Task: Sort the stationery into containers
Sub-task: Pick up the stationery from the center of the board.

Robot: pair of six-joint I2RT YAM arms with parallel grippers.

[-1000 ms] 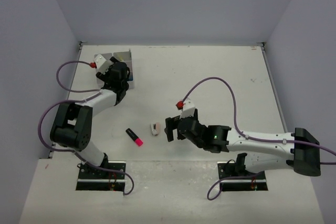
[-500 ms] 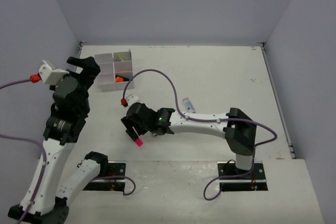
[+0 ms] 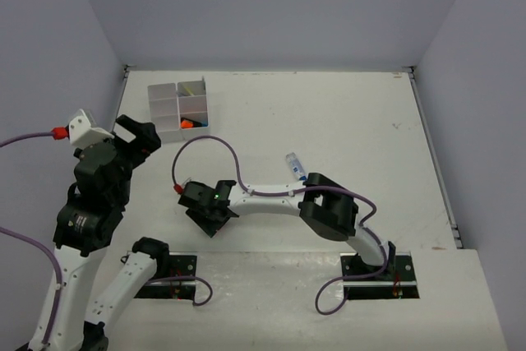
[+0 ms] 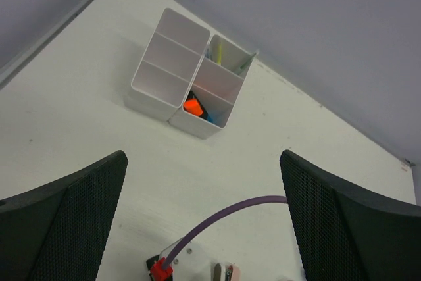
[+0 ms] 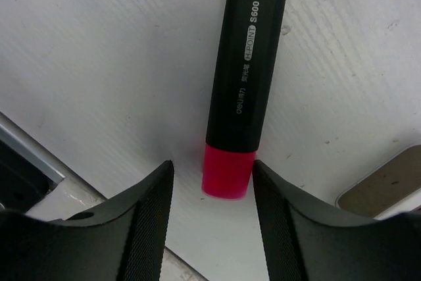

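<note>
Right pincer (image 5: 212,174) low, straddling pink-ended highlighter (image 5: 245,77) | left pincer (image 3: 137,133) raised, agape

tray (image 4: 150,104): white, six compartments, upright, far left of table (image 3: 353,113)
orange highlighter (image 4: 193,106): in tray's near-right corner compartment, orange end up
pens (image 4: 218,52): yellowish, leaning in far-right compartment
pink highlighter (image 5: 241,97): black body, pink end, flat on table
blue-capped tube (image 3: 294,165): flat, mid-table, well apart from tray
</note>
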